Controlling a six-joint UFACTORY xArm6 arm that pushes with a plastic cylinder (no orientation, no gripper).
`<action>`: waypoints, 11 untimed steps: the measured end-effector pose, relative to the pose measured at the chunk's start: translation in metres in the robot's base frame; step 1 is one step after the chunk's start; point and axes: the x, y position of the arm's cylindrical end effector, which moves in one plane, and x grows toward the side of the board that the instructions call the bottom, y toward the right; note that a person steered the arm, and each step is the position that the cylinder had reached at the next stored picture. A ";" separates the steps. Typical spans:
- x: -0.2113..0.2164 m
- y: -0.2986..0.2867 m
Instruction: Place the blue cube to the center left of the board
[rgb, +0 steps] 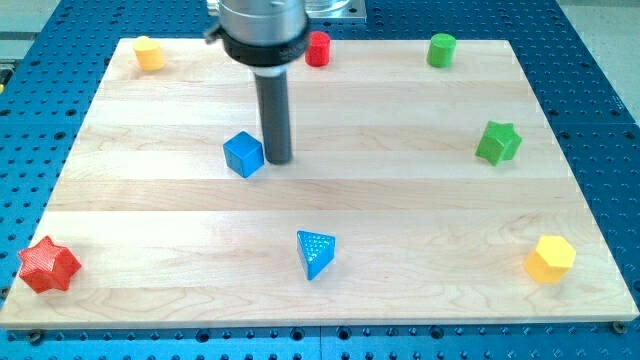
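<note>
Blue cube (244, 154) sits on the wooden board (400, 220), left of the board's middle and slightly above its mid-height in the view, one corner turned toward the view's bottom. Not yet at centre left: a clear stretch of bare wood separates it from the board's left edge.

My tip (277, 160) is on the board just beside the cube's right face, touching it or very nearly so; contact cannot be confirmed from this angle. No fingers on this rig, only the plain rod, so nothing opens, closes or clamps.

Progress, as a judgement: approach looks complete, with the tip on the correct side for a leftward push. The whole travel toward the view's left remains. The cube's turned corner may cause it to rotate or slip off line.

Arm pose: rod upright, dark collar and metal housing above it near the view's top.

Surroundings: blue triangular block (316, 253) below the cube, well apart. Red star (47, 265) at bottom left, yellow block (148, 52) at top left; neither lies in the direct leftward path. Red cylinder (318, 48) and green cylinder (441, 49) along the top, green star (498, 142) at right, yellow hexagonal block (551, 259) at bottom right.
</note>
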 end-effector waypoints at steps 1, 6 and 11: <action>0.005 -0.020; -0.038 -0.164; -0.039 -0.150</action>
